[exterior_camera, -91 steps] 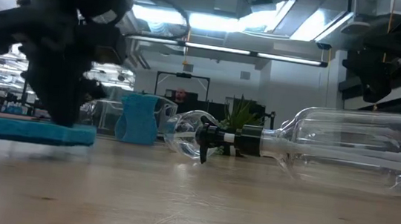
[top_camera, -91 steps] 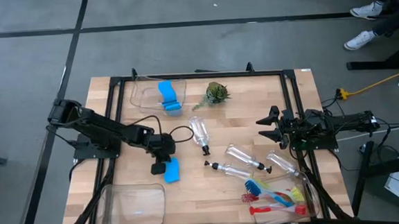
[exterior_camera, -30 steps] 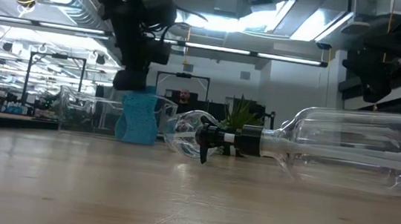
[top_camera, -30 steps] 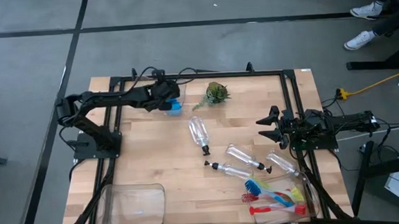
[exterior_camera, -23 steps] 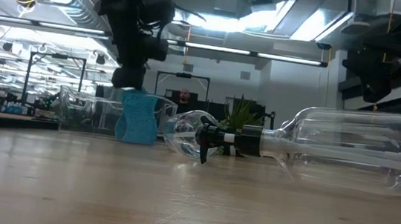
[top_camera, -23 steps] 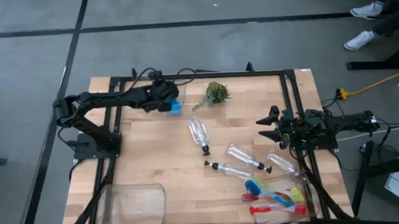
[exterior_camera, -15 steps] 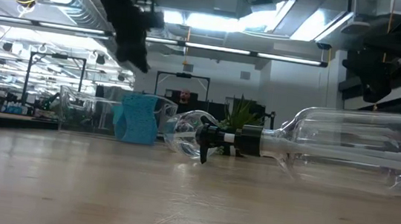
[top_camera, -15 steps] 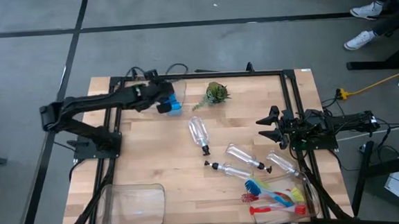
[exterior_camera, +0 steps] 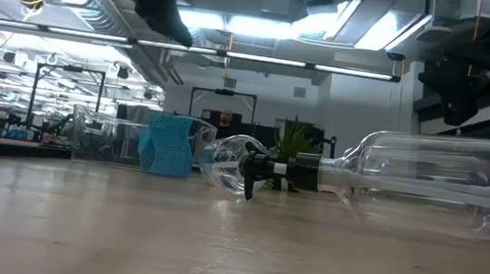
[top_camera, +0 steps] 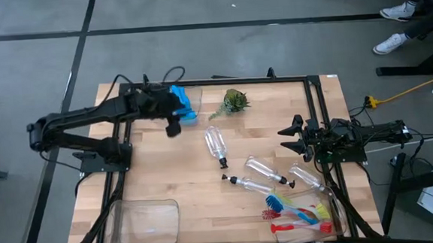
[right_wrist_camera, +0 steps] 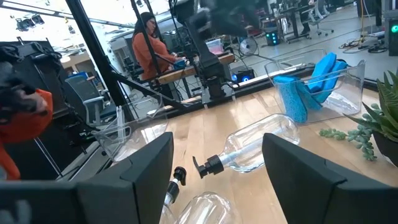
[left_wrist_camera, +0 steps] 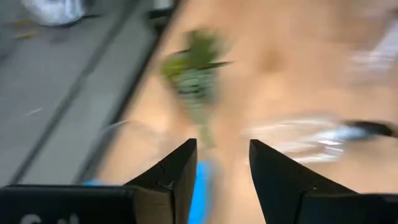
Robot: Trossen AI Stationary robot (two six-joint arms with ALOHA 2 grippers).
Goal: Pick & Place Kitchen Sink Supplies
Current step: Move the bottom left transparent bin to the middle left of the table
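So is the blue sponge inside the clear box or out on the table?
Inside. The blue sponge stands behind the clear box's wall, at the table's far edge.

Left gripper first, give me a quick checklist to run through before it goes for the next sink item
1. Left gripper empty, jaws apart: ok.
2. Blue sponges resting inside the far clear bin: ok.
3. Left gripper raised clear of that bin: ok in the low view.
4. Nearest bottle lying free on the table, nothing on top: ok.
5. Right gripper parked at the right edge, away from the bottle: ok.
6. Brushes untangled for later picks: cannot tell.
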